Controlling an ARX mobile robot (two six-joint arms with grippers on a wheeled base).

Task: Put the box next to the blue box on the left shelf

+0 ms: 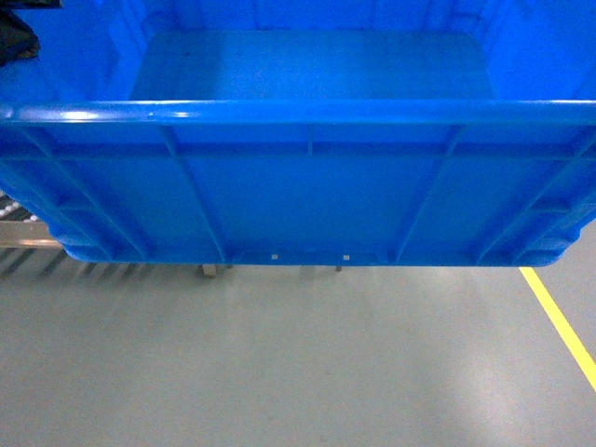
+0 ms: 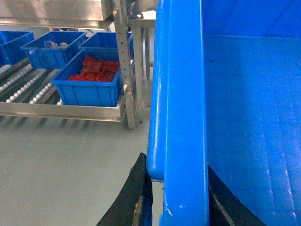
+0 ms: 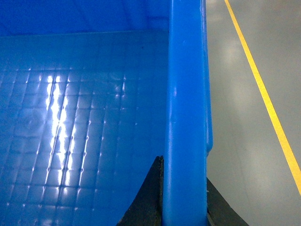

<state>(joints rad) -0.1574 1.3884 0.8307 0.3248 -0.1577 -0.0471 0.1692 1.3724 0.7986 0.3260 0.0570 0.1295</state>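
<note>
Carrying is the step in hand: the box (image 1: 307, 186) hangs off the grey floor (image 1: 279, 363), filling the head view, its ribbed near wall facing the robot and its inside empty. Left claw (image 2: 176, 197) is clenched on the box's left rim, one dark finger outside the wall and one inside; right claw (image 3: 181, 197) grips the right rim the same way. Both holds sit close to the rim's near end, so the load probably wants to tip away from the robot.

Off to the left, the left wrist view shows the left shelf (image 2: 61, 110) with its roller rails, and on it a blue box (image 2: 89, 82) holding red items, with more blue boxes behind it. Bare rollers (image 2: 21, 89) lie just to the left of that box.

To do this well, I judge the base should approach the shelf squarely, both arms keeping equal height so the box stays level. Its bottom edge should clear the shelf's front rail before lowering, then settle onto the rollers beside the blue box without nudging it. A yellow line (image 1: 559, 321) marks the floor on the right.
</note>
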